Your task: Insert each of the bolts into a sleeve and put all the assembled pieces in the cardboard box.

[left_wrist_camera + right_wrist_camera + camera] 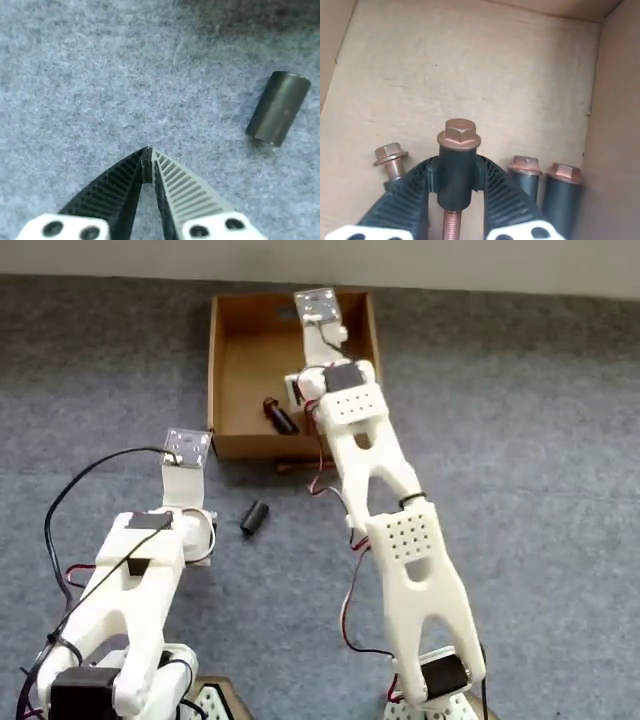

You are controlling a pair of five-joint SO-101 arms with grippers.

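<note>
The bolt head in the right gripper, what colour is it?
Copper-coloured. The bolt head shows best in the right wrist view.

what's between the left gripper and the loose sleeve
Bare carpet. In the left wrist view, nothing lies between the left gripper and the sleeve.

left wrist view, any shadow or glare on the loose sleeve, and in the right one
Left wrist view: the sleeve shows a soft sheen along its side and a faint shadow at one end; darker shade on the carpet beyond it. Right wrist view: even light, no glare on the cardboard box floor.
</note>
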